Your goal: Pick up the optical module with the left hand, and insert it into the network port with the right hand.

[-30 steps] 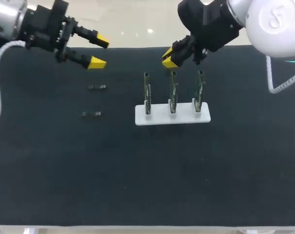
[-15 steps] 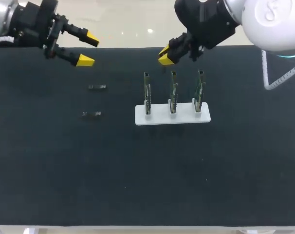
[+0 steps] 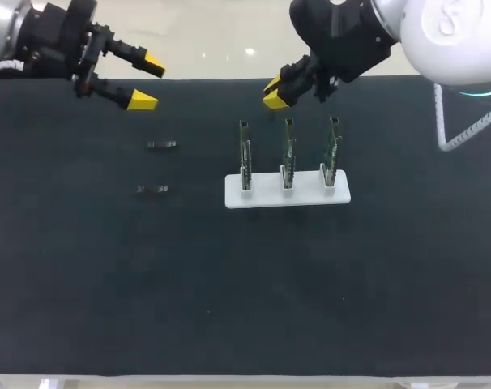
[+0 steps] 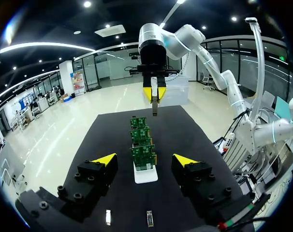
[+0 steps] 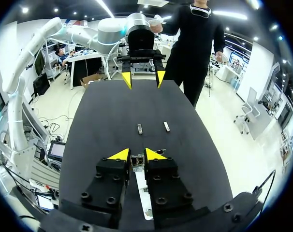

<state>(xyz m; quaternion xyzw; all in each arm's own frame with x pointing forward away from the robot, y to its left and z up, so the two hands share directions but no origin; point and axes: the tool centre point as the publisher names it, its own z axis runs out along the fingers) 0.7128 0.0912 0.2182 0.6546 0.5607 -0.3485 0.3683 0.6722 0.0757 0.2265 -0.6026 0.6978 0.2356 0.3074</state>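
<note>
Two small dark optical modules lie on the black mat, one (image 3: 161, 144) behind the other (image 3: 152, 190); they also show under my left gripper (image 4: 144, 159) as module (image 4: 108, 217) and module (image 4: 149, 218). My left gripper (image 3: 147, 81) hangs open and empty over the mat's far left edge. My right gripper (image 3: 276, 93) hovers behind the three upright green port boards (image 3: 287, 154) and is shut on a third optical module (image 5: 136, 160), pinched between its yellow tips. That held module (image 4: 155, 105) hangs below the tips in the left wrist view.
The boards stand in a white base (image 3: 304, 197) near the mat's middle, with the right gripper just beyond the middle board. Bare black mat (image 3: 245, 292) stretches across the front half of the table.
My left arm has drawn back to the left, away from the modules. My right gripper has shifted slightly left with its module. Both are nearly still over the last half second.
</note>
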